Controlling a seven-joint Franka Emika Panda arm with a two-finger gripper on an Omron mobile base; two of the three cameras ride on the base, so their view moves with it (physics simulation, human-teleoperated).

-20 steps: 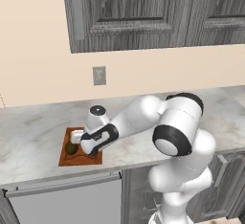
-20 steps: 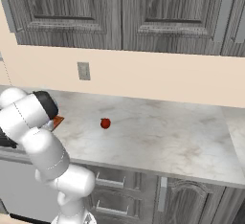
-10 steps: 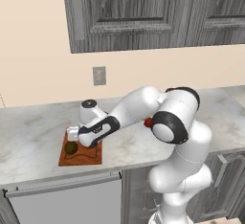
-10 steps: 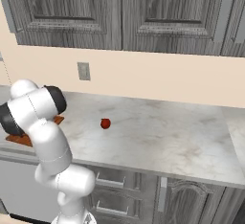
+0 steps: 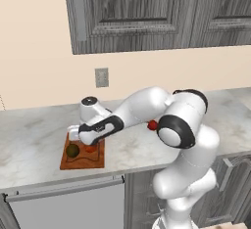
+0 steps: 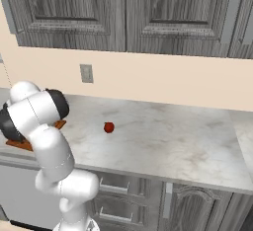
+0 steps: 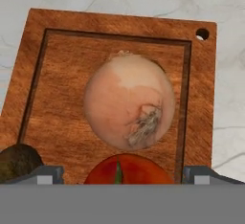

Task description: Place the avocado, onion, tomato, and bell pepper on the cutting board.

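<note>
onion (image 7: 128,101) on cutting board (image 7: 52,98) | avocado (image 7: 16,163) cut off, probably touching board

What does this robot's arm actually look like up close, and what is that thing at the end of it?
The arm is a chain of fat, rounded, glossy white shells joined by dark grey to black rings at each joint, with no loose cables showing. It ends in a white hand with a black band, the gripper. In the hand view, two small grey, squarish fingertips mark its jaws.
</note>
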